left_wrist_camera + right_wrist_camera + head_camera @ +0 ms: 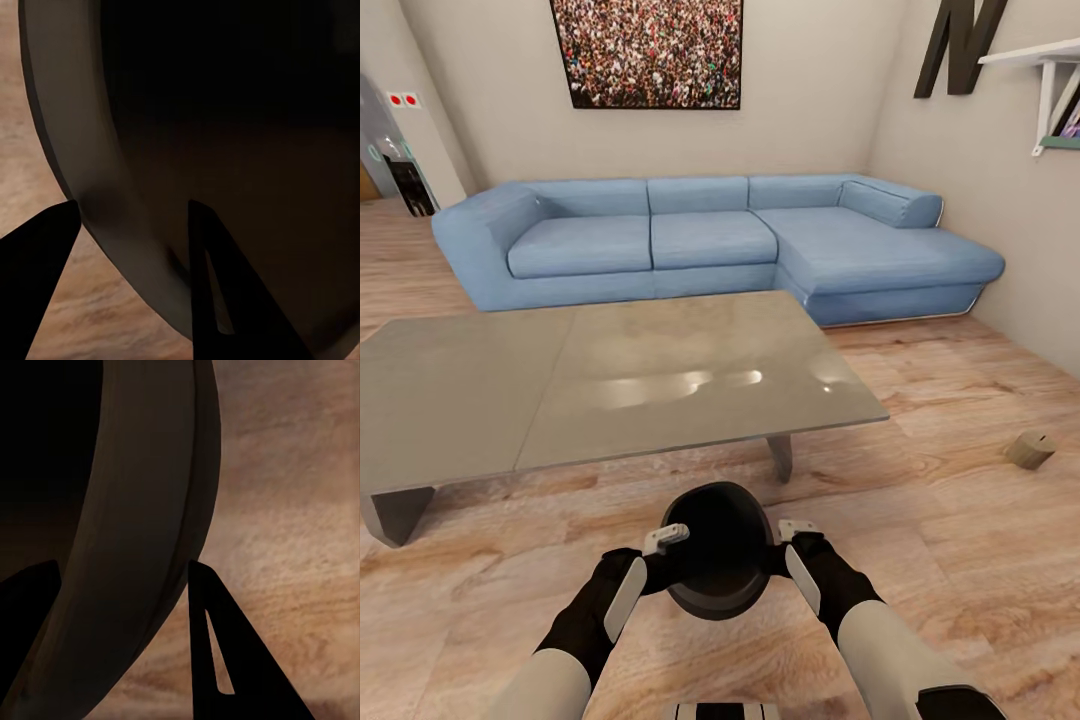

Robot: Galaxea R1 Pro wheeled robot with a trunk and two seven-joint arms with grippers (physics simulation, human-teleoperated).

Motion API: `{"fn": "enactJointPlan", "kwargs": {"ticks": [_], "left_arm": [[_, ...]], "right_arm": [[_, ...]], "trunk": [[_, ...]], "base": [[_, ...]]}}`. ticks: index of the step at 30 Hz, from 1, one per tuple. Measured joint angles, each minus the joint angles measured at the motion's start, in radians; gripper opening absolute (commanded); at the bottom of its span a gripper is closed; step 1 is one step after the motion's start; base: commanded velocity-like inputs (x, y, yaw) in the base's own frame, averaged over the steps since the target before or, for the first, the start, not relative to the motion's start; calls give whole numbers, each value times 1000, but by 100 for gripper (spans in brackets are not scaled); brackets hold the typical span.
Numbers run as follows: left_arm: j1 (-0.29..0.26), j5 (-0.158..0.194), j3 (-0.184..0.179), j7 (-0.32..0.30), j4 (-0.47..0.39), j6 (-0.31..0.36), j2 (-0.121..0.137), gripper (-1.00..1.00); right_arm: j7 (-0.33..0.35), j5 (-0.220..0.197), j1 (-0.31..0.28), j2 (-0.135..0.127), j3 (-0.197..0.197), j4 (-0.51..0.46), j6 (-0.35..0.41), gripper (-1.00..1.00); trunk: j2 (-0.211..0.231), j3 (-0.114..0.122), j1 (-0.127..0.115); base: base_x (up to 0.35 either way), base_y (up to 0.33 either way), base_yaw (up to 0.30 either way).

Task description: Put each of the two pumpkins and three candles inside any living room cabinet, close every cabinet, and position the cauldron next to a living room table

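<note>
Cauldron [718,550] hangs between both arms, just short of the near long edge of the grey table [610,385], above the wood floor [920,520]. It is black, round, mouth up; being round, it has no long axis to speak of.

Left gripper [665,540] sits on the cauldron's left rim, right gripper [796,532] on its right rim. In the left wrist view the rim [82,187] passes between the two dark fingers [34,262], one finger outside the wall, one inside the bowl. In the right wrist view it is the same: the rim wall [150,547] runs between the fingers [217,645]. Jaws of both grippers read as clamped onto the cauldron's rim, one each side. Neither arm is nearer; the hold is even.

Relation that counts: the table lies straight ahead of the cauldron, near but apart, the table leg [781,455] just beyond it. Judgement: the cauldron is close to the table already, so the coming move is a short one closer to it, with both arms staying at about the same height to keep the mouth level.

One candle [1030,450] lies on the floor well right of the table, standing upright, far from either gripper. Blue sofa [710,240] stands beyond the table against the wall.
</note>
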Motion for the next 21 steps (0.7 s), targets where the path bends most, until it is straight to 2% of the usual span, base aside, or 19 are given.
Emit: {"fn": "enactJointPlan", "kwargs": {"ticks": [10, 21], "left_arm": [[0, -1, 1, 0, 0, 2, 0, -100], [0, 0, 0, 0, -1, 0, 0, -100]], "right_arm": [[1, 0, 0, 0, -1, 1, 0, -100], [0, 0, 0, 0, 0, -1, 0, -100]], "trunk": [[0, 0, 0], [0, 0, 0]], "base": [[284, 0, 0], [32, 0, 0]]}}
